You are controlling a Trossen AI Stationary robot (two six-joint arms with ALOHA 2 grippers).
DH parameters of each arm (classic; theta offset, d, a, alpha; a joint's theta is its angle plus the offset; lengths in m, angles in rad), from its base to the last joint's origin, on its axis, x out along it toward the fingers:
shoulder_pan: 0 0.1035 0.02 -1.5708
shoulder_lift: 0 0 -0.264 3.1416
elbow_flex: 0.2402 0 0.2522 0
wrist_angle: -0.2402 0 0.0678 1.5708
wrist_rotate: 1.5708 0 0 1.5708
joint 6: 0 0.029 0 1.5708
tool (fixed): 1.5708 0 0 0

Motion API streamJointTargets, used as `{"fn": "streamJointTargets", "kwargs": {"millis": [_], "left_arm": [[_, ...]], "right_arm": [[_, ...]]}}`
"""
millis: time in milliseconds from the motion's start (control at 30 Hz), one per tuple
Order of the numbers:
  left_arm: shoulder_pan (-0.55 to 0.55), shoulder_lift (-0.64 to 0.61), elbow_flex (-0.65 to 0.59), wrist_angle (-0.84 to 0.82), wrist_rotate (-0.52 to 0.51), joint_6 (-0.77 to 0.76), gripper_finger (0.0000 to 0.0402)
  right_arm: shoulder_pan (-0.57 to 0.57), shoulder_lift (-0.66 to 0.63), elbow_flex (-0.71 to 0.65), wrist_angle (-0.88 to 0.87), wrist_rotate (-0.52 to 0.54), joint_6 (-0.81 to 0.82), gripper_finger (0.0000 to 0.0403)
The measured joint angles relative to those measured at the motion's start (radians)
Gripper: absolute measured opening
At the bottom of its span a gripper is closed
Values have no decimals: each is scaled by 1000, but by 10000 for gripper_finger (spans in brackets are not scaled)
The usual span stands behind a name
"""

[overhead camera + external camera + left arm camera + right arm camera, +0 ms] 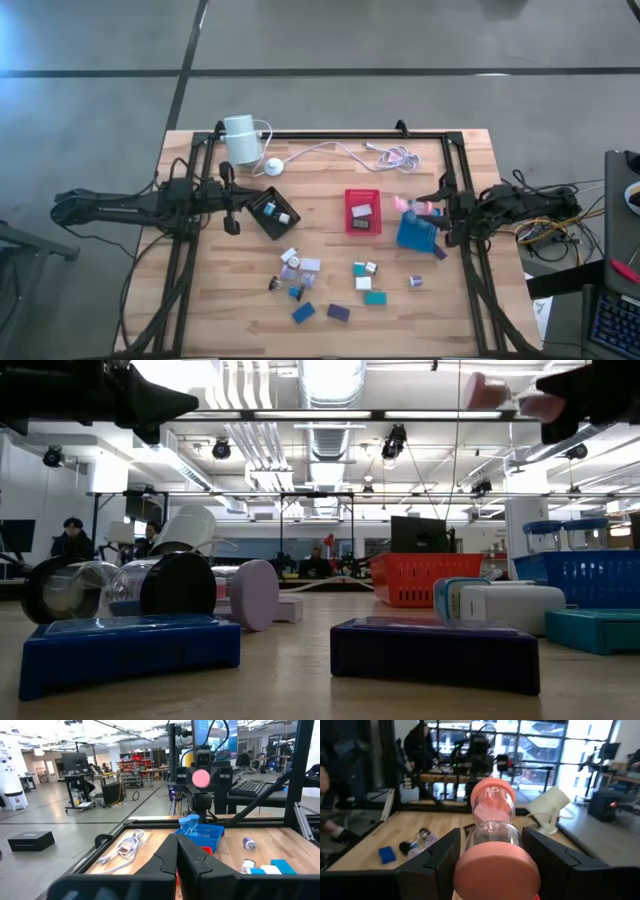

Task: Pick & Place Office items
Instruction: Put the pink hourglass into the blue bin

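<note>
Right now your right gripper point(487, 865) grips a pink-capped clear cylinder point(492, 827) between its fingers, held in the air just above the blue tray point(413, 236), w/ the red tray point(363, 211) beside it. Your left gripper point(176, 857) is pinched fully closed on nothing, near the black tray point(271, 211). Remaining office items point(330, 285) lie scattered on the table point(200, 320), well apart from both grippers.

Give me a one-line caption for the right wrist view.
Right hand grips a pink-capped clear cylinder above the wooden table.
</note>
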Motion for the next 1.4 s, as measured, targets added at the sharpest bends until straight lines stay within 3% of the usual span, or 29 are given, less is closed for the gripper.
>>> {"fn": "streamJointTargets", "kwargs": {"millis": [400, 600, 733, 1167, 1267, 1400], "left_arm": [[0, 0, 0, 0, 3, 2, 11], [0, 0, 0, 0, 3, 28, 11], [0, 0, 0, 0, 3, 28, 11], [0, 0, 0, 0, 3, 28, 12], [0, 0, 0, 0, 3, 28, 12], [-1, 0, 0, 0, 3, 28, 12]], "right_arm": [[0, -24, -48, 4, -10, 19, 189], [0, 72, 93, -1, -2, 24, 189], [0, 239, 287, -188, 30, 55, 189], [0, 1051, 1064, -1301, 34, 355, 189], [0, 1188, 1166, -1403, -5, 355, 189], [-1, 1312, 1237, -1396, -120, 269, 189]]}}
